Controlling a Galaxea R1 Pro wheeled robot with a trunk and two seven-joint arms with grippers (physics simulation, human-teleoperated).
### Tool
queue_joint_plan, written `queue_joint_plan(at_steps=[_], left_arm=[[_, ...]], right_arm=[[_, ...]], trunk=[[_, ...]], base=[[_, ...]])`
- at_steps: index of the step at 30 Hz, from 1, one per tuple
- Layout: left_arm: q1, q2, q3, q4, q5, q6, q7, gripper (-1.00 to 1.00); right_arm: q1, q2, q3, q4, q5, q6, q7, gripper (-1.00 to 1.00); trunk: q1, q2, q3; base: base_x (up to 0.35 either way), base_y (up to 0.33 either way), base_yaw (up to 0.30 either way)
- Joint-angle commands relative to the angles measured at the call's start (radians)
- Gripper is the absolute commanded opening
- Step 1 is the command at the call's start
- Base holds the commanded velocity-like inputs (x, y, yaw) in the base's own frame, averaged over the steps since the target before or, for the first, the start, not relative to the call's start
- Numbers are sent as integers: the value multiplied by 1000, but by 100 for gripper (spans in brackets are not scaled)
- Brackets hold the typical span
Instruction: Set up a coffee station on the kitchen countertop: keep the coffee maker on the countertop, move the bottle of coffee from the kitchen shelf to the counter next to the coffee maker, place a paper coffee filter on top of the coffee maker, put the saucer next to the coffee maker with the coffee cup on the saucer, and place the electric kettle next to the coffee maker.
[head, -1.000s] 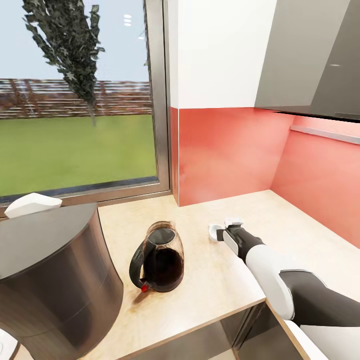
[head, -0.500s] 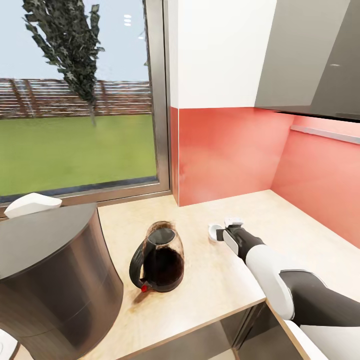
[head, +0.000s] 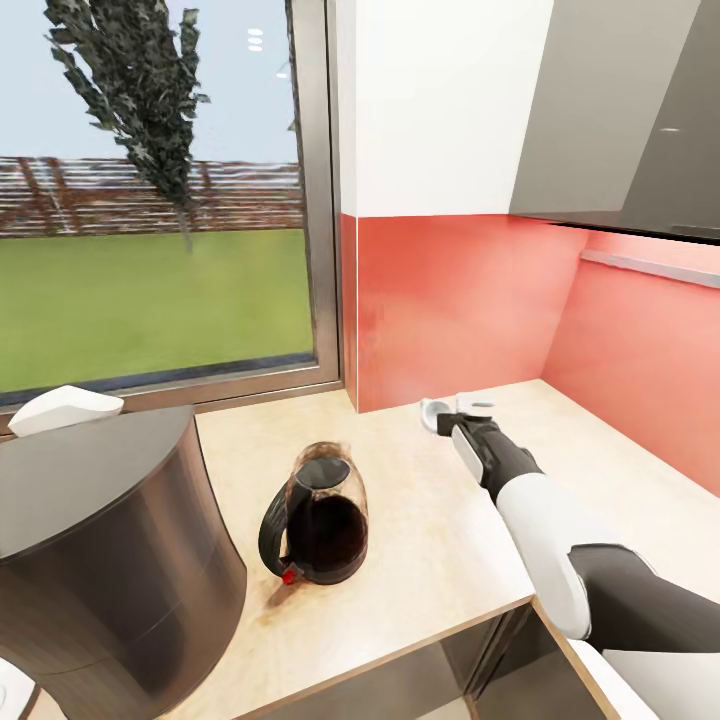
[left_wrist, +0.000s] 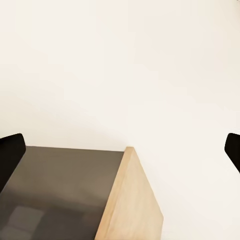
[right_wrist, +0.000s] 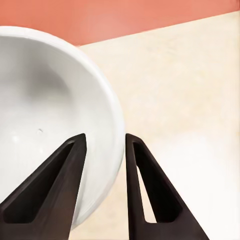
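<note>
My right gripper (head: 452, 413) is shut on the rim of the white coffee cup (head: 433, 410) and holds it above the kitchen countertop (head: 440, 540), near the red back wall. In the right wrist view the cup's wall (right_wrist: 45, 115) sits between the two dark fingers (right_wrist: 55, 180) of the gripper (right_wrist: 104, 139). The electric kettle (head: 318, 515) stands in the middle of the counter. Beside it at the left is the tall dark coffee maker (head: 100, 560), with the white paper coffee filter (head: 65, 408) lying on its top. My left gripper (left_wrist: 120, 150) is open, with nothing between its fingers.
A large window (head: 160, 200) runs behind the coffee maker and kettle. Red backsplash (head: 450, 300) meets in a corner at the back right, under a grey wall cabinet (head: 620, 110). The left wrist view looks at a wood panel edge (left_wrist: 130, 200) over a dark cabinet face.
My right gripper has lifted the coffee cup off the countertop and carried it a little toward the back wall. The kettle, coffee maker and filter have not moved.
</note>
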Motion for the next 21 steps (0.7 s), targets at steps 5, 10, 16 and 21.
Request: queue_joint_plan(at_steps=[5, 10, 16, 21], left_arm=[[0, -2, 9, -4, 4, 1, 3, 100], [0, -5, 9, -6, 4, -1, 3, 100], [-1, -6, 10, -8, 3, -1, 3, 100], [-1, -6, 10, -8, 2, -2, 3, 100]], right_arm=[[-1, 2, -1, -8, -2, 5, -1, -100], [-1, 3, 0, -34, -1, 5, -1, -100], [-1, 4, 1, -129, -1, 4, -1, -100], [-1, 3, 1, -142, -1, 4, -1, -100]], trunk=[[1, -2, -2], [1, -2, -2], [1, -2, -2], [1, -2, -2]], base=[[0, 0, 0], [0, 0, 0], [-92, 0, 0], [-289, 0, 0]])
